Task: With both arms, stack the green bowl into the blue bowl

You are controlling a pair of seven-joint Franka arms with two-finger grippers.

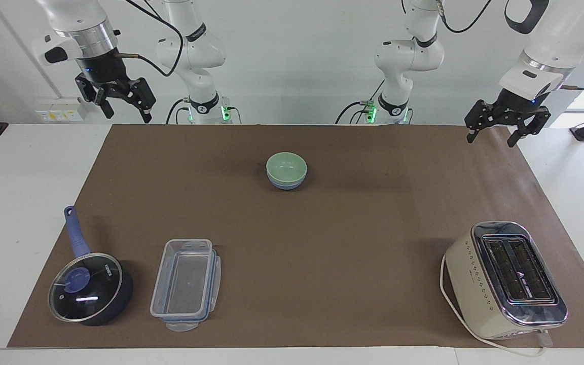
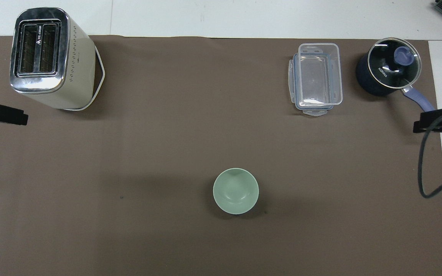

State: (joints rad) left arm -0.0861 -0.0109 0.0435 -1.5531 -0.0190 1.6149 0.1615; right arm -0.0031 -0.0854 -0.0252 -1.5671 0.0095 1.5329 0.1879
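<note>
1. The green bowl [image 1: 286,166] sits nested inside the blue bowl [image 1: 287,184], which shows only as a thin blue band under the green rim in the facing view. The stack stands on the brown mat [image 1: 322,243], well apart from the toaster [image 1: 506,280] and nearer to the robots than it.
2. Judged from this, the stacking itself looks done; what may be left is only for both arms to settle at rest.
3. The right gripper [image 1: 115,99] hangs high above the right arm's end of the tabletop [image 1: 18,172], far from the stacked bowls, jaws apart and holding nothing.
4. The left gripper [image 1: 506,124] hangs over the mat's edge at the toaster's end of the tabletop, nearer the robots than the toaster, jaws apart and empty.
5. Hidden or hard to read: in the overhead view the blue bowl is wholly covered by the green one, so how deep or level the nesting is cannot be told from there. Both grippers are cut off at that view's edges, showing only dark tips.
6. The saucepan [image 1: 89,289] and the clear container [image 1: 186,284] stand untouched, well apart from the toaster.
</note>
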